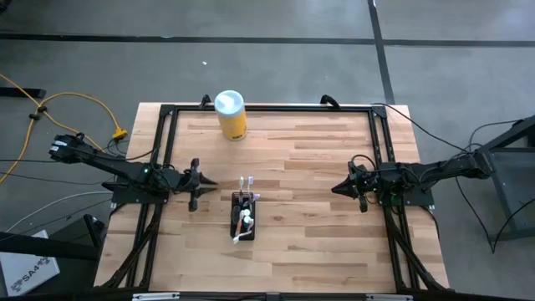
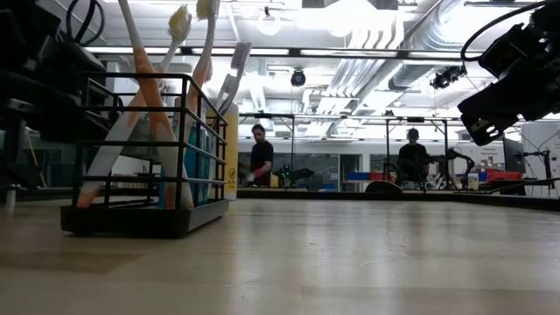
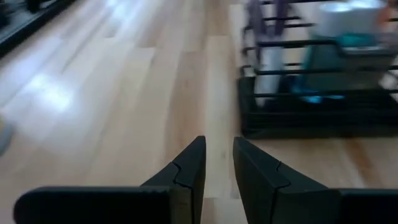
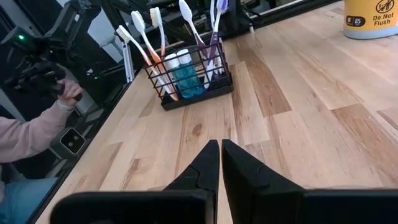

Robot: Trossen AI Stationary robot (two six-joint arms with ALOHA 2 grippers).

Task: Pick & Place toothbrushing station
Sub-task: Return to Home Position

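The toothbrushing station [image 1: 244, 216] is a black wire rack standing on its flat base near the middle of the wooden table. It holds several upright toothbrushes [image 4: 149, 34] and blue-filled bottles [image 4: 184, 73]. It also shows in the low view as the rack [image 2: 149, 149] and, blurred, in the left wrist view [image 3: 317, 93]. My left gripper [image 3: 219, 149] hovers open to the left of the station [image 1: 206, 181], with nothing between its fingers. My right gripper [image 4: 220, 146] is shut and empty, well to the station's right [image 1: 336, 188].
A yellow canister with a white lid [image 1: 230, 115] stands near the table's far edge. A black metal frame [image 1: 267, 109] borders the tabletop. A person's sleeve and hand [image 4: 37, 124] show beyond the table's near edge. Bare wood lies between the station and my right gripper.
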